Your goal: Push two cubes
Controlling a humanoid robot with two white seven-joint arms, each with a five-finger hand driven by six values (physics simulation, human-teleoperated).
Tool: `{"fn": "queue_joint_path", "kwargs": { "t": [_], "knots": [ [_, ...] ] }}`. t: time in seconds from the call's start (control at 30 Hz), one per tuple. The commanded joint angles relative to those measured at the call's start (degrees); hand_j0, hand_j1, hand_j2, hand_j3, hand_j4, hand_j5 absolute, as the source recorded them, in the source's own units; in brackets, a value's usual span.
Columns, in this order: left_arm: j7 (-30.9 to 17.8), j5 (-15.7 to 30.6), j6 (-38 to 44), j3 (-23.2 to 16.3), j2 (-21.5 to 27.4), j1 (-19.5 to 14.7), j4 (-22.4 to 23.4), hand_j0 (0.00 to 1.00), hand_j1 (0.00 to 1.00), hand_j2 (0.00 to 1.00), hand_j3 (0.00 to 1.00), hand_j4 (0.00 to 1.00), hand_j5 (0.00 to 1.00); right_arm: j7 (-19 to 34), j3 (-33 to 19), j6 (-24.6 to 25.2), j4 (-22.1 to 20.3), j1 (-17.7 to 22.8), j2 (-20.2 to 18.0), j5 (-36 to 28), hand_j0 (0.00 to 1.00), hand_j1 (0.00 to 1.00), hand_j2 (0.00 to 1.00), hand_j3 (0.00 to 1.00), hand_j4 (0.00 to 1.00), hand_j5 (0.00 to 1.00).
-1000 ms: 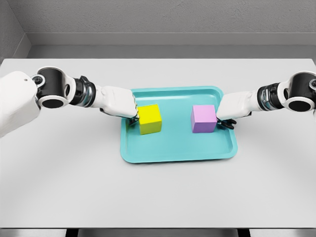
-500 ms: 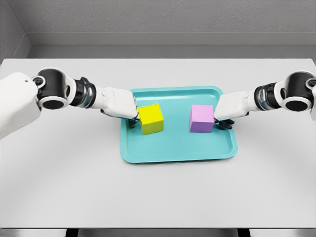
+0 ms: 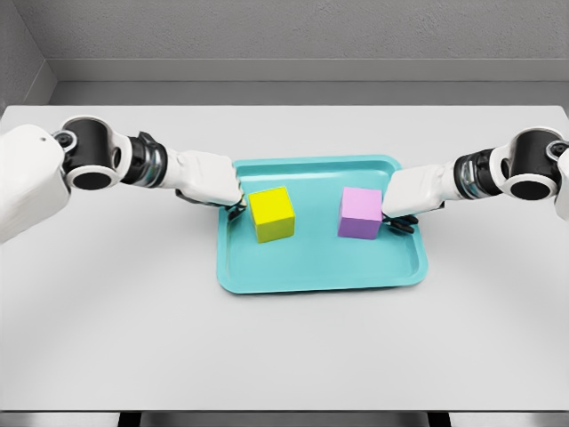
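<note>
Spanning most of the view, a white table point(image 3: 284, 347) carries a teal tray point(image 3: 320, 271) near its middle. Both white arms reach in over the table toward the tray's upper half, one from each side.

The left hand point(image 3: 213, 181) sits at the tray's left rim, its dark fingertips point(image 3: 238, 205) curled under the palm and holding nothing. Just to that hand's right lies the yellow cube point(image 3: 271, 213), turned a little on the tray floor; whether the fingertips touch its left face I cannot tell.

The right hand point(image 3: 411, 191) hangs over the tray's right rim, its fingers point(image 3: 397, 224) likewise tucked beneath and gripping nothing. The purple cube point(image 3: 360, 213) stands right against this hand's inner side, apparently touching it. The two cubes rest apart, with bare tray floor between them.
</note>
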Motion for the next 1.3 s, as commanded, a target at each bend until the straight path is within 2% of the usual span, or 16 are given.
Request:
{"fn": "queue_joint_path", "kwargs": {
  "t": [0.0,0.23,0.33,0.67,1.27],
  "knots": [
    [0.0,0.1,0.1,0.3,-0.5,0.0,0.1,0.5,0.5,0.5,0.5,0.5,0.5,0.0,0.1,0.0,0.0,0.0,0.0,0.0,0.16,0.16,0.16,0.16,0.16,0.16],
    [0.0,0.2,0.1,0.4,-1.3,0.0,0.1,0.5,0.5,0.5,0.5,0.5,0.5,0.0,0.4,0.0,1.8,0.0,-0.1,0.1,0.16,0.16,0.16,0.16,0.16,0.16],
    [0.0,0.2,0.1,0.8,-1.2,0.0,0.1,0.5,0.5,0.5,0.5,0.5,0.5,0.0,2.7,0.0,2.0,-0.9,0.6,0.9,0.16,0.16,0.16,0.16,0.16,0.16],
    [0.0,-0.6,0.1,1.1,-1.9,0.0,1.5,0.5,0.5,0.5,0.5,0.5,0.5,0.0,2.6,0.0,4.0,-1.1,1.1,1.1,0.16,0.16,0.16,0.16,0.16,0.16],
    [0.0,-0.7,0.1,1.8,-4.5,-0.4,3.7,0.5,0.5,0.5,0.5,0.5,0.5,0.0,2.5,0.0,3.9,-2.2,1.8,1.1,0.16,0.16,0.16,0.16,0.16,0.16]
  ]
}}
